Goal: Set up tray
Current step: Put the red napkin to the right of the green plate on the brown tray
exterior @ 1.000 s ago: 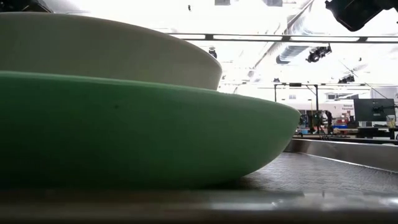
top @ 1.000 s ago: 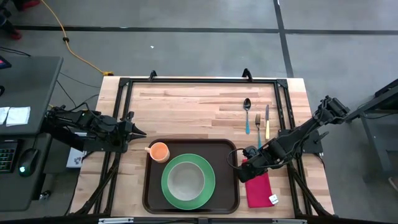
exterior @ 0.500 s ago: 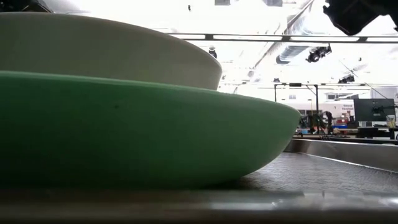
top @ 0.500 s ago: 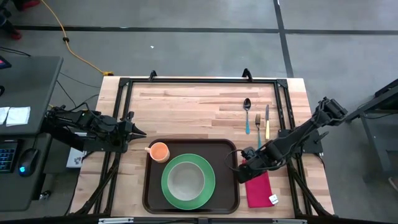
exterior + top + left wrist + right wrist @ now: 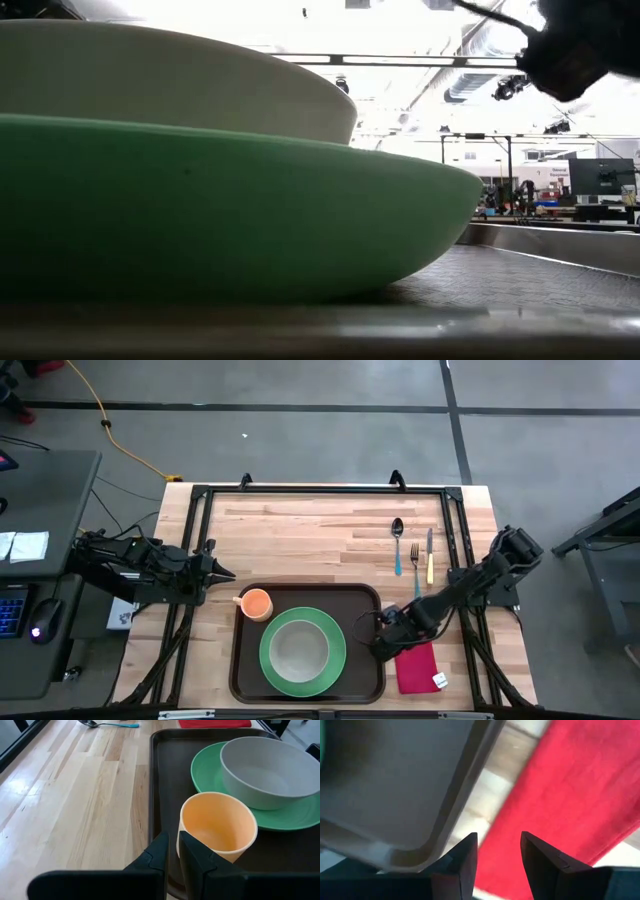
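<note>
The right gripper (image 5: 383,643) hangs low over the right edge of the tray (image 5: 243,682), its 2 fingers (image 5: 461,862) spread apart with a clear gap between them. In the right wrist view that gap sits over the red napkin (image 5: 565,795), near its edge facing the tray, with no object between the fingers. The red napkin (image 5: 416,667) lies on the table (image 5: 300,530) just beside the tray's right side, partly under the right arm.

The tray is at the near middle of the table. On it sits a green plate (image 5: 270,660) carrying a pale bowl (image 5: 299,650), and an orange cup (image 5: 257,603) stands in its far left corner.

The left gripper (image 5: 226,573) waits at the table's left edge, pointing at the cup. Its fingers (image 5: 160,852) are nearly pressed together with only a thin slit between them, pinching nothing, just short of the orange cup (image 5: 217,827).

Farther back on the right lie a spoon (image 5: 397,543), a fork (image 5: 415,565) and a knife (image 5: 430,556), side by side.
</note>
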You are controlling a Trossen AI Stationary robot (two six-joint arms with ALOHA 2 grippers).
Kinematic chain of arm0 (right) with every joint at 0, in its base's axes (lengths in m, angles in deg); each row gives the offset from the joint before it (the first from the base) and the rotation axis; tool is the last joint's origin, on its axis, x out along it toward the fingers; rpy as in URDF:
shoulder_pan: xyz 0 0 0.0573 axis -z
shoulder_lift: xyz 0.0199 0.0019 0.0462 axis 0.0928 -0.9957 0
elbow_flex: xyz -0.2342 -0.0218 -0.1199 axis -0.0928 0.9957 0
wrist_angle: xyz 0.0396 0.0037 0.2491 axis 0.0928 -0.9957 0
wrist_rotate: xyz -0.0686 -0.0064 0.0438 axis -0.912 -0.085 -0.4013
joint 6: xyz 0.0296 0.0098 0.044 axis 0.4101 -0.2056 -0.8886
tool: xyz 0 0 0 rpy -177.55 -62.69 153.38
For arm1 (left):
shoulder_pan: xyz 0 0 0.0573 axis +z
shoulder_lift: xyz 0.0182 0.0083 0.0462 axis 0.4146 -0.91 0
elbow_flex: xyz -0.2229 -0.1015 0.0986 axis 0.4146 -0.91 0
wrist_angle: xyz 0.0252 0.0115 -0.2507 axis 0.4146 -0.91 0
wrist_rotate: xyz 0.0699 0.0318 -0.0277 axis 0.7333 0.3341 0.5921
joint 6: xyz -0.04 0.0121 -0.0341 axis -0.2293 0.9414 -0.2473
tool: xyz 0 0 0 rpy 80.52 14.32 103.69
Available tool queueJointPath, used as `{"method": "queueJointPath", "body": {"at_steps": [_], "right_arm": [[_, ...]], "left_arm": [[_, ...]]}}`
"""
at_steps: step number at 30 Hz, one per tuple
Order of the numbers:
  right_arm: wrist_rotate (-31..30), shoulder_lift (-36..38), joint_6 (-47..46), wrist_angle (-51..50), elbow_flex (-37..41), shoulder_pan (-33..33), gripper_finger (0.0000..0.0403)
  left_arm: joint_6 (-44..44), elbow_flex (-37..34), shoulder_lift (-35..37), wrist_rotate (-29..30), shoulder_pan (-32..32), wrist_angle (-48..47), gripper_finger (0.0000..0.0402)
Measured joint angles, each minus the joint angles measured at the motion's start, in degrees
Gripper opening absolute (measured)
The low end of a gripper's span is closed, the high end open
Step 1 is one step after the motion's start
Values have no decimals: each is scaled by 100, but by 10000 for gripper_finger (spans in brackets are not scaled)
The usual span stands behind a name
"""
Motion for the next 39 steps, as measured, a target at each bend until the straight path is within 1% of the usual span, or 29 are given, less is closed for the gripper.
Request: {"method": "queueJointPath", "body": {"at_steps": [18,24,27,31,39], "right_arm": [[-136,-656,368,-138,2,283,129],[-210,-661,353,-169,115,294,129],[-71,-662,335,107,289,325,129],[-55,-658,305,380,476,331,129],[-59,-638,241,395,614,375,129]], "left_arm": [[-39,0,0,-8,1,4,74],[-49,0,-1,-10,1,6,74],[-66,0,0,-10,1,6,74],[-107,0,1,-8,-1,6,74],[-169,0,-1,-6,-1,8,74]]}}
